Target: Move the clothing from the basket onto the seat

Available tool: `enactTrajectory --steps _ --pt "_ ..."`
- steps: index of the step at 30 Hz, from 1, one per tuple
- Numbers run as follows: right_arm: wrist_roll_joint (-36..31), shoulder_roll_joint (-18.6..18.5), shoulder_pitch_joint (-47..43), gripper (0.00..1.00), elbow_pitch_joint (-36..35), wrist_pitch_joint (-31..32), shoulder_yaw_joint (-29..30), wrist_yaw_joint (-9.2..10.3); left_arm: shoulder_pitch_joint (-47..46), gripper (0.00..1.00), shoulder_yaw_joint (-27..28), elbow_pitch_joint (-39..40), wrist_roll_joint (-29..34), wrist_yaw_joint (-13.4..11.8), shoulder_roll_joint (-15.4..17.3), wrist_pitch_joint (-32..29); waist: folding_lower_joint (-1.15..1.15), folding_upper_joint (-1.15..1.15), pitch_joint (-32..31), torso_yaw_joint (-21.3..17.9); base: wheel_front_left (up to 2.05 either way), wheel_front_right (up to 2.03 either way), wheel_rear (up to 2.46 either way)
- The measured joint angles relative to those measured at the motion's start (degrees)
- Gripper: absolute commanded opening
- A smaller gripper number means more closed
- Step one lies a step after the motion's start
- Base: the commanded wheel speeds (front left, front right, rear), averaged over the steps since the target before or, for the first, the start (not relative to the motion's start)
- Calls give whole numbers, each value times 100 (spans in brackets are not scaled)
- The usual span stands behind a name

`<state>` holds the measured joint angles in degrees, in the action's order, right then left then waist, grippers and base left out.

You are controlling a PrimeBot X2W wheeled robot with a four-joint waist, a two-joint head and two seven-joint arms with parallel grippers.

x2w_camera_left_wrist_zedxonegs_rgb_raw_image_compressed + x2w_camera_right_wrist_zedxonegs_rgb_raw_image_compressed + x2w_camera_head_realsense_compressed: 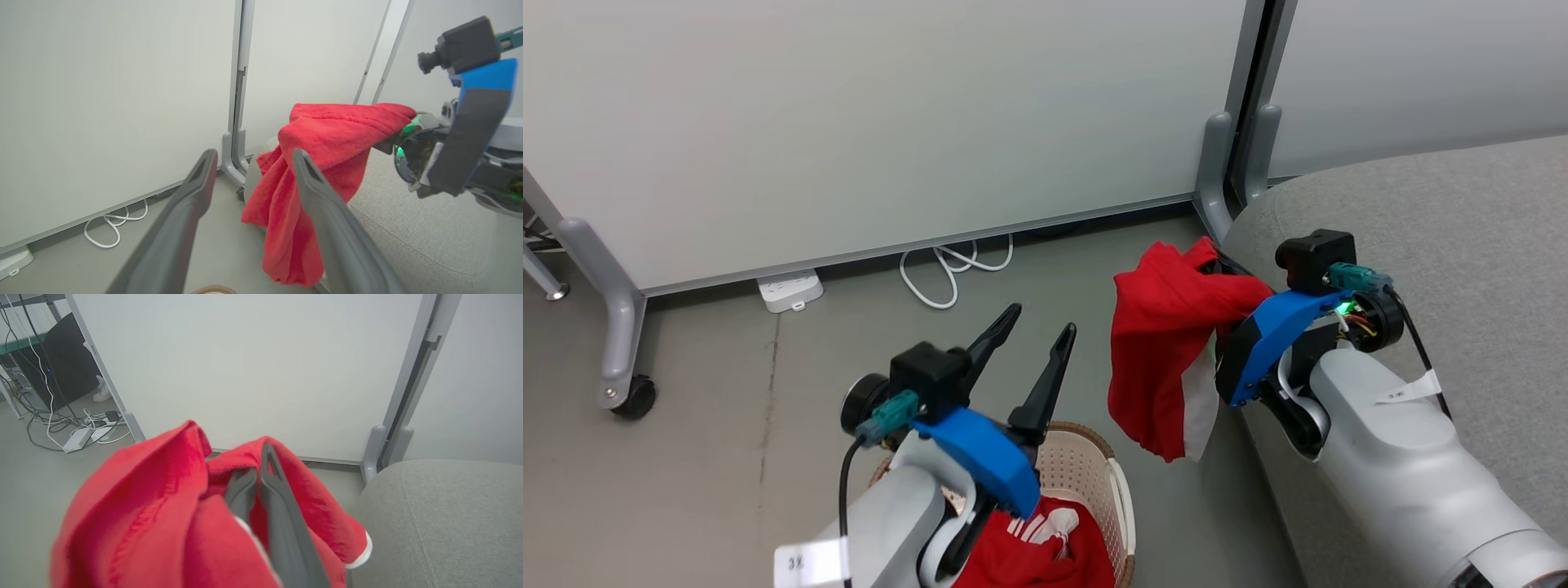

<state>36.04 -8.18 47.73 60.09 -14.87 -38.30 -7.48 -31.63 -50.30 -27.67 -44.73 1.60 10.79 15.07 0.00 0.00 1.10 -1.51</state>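
A: Right tool (pixel 255 473)?
B: Pinched narrow on a red garment (pixel 1168 327), draped over the fingers (pixel 282 522) and hanging at the corner of the seat (pixel 1462 229), clear of the floor (pixel 727 457).
A: Left tool (pixel 1041 318)?
B: Spread wide, holding nothing, raised above the basket (pixel 1094 465).
A: Anything in the basket?
B: A second red garment (pixel 1029 555) with white stripes, bunched inside, partly hidden behind the left arm (pixel 890 523); down on the floor, left of the seat.
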Motion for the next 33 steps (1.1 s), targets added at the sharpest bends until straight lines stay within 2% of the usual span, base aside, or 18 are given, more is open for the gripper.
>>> enactTrajectory --steps 7,16,25,33 --pt "-80 -155 -47 0 -213 -9 183 0 1214 100 1192 798 1241 134 154 0 0 0 79 4 0 0 0" --pt "-224 -230 -265 0 -380 -9 396 0 2119 100 2203 1140 2142 403 -108 0 0 0 107 42 0 0 0" --pt "-337 -226 -364 0 -414 -9 526 0 2390 100 2662 1145 2521 550 -355 0 0 0 105 60 0 0 0" --pt "-406 -144 -397 0 -444 -9 571 0 2452 100 2724 1139 2609 561 -408 0 0 0 126 -61 0 0 0"
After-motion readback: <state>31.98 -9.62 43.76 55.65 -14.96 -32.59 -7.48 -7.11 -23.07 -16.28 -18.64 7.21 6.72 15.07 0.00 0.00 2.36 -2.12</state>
